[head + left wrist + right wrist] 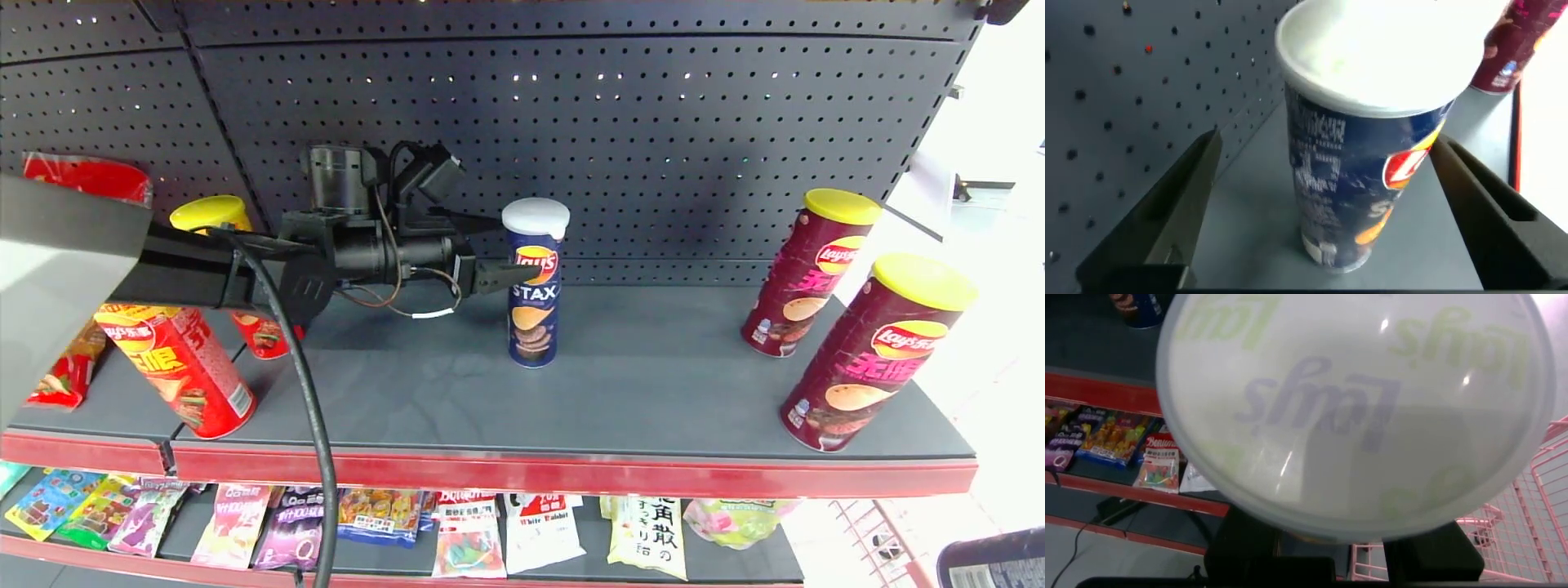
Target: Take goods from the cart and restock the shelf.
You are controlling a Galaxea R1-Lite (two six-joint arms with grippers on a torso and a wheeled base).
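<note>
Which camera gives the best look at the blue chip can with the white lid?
The head view: the blue can stands whole and upright on the shelf. Left wrist view: lid and side, close up. Right wrist view: a dark-blue corner.

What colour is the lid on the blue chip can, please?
The lid is white; the head view shows it best.

Head camera faces the shelf (653, 384) from farther back; left wrist camera, close above the blue can (1347, 180), shares it.

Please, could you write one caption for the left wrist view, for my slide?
Blue can standing upright on the shelf, inside the open left gripper.
</note>
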